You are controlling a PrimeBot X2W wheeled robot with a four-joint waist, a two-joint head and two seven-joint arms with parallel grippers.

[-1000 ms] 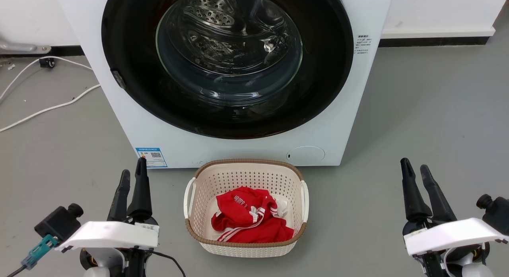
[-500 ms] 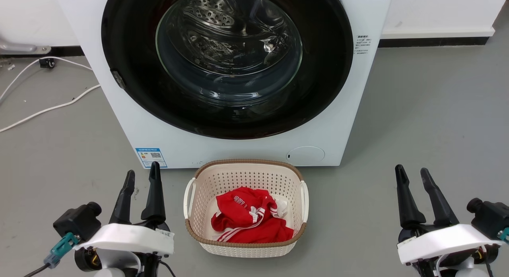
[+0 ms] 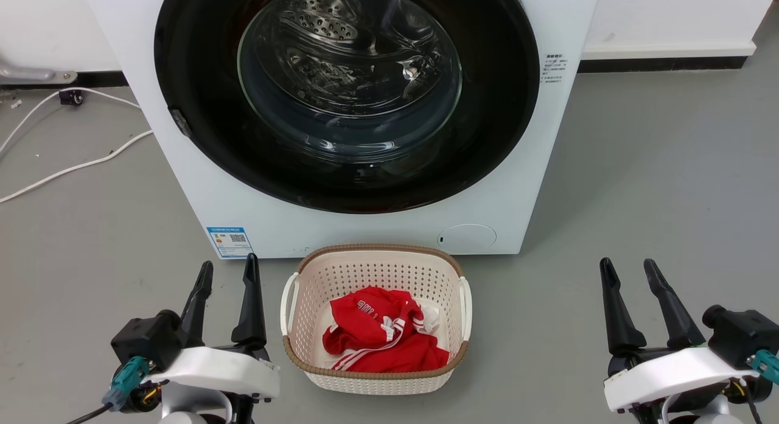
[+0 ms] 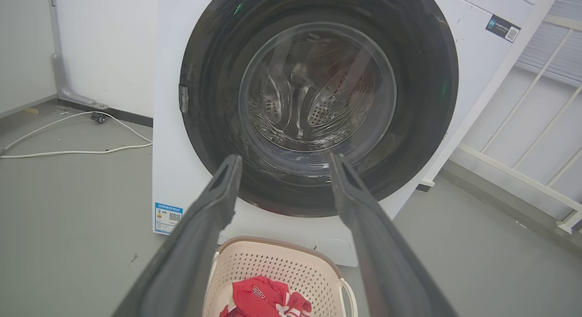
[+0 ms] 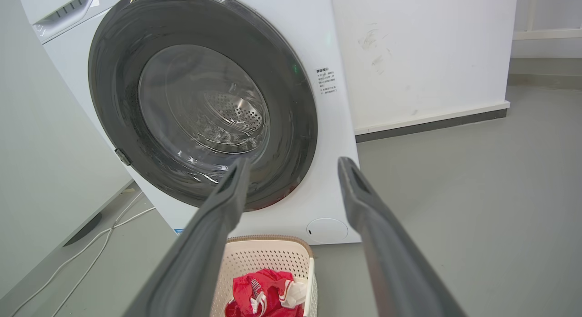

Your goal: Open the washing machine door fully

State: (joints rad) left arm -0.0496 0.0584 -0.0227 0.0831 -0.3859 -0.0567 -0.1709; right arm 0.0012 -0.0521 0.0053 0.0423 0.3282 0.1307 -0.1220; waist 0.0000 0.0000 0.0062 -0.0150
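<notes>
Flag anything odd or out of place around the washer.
Nothing is spilled or broken. A loose white cable trails over the floor left of the washer, and the basket sits right before the shut door, likely crowding any reach to it.

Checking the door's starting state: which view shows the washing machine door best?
The right wrist view: the washing machine door shows its whole rim, closed, though at a slant. The head view and left wrist view face it more squarely, but both crop its top edge.
</notes>
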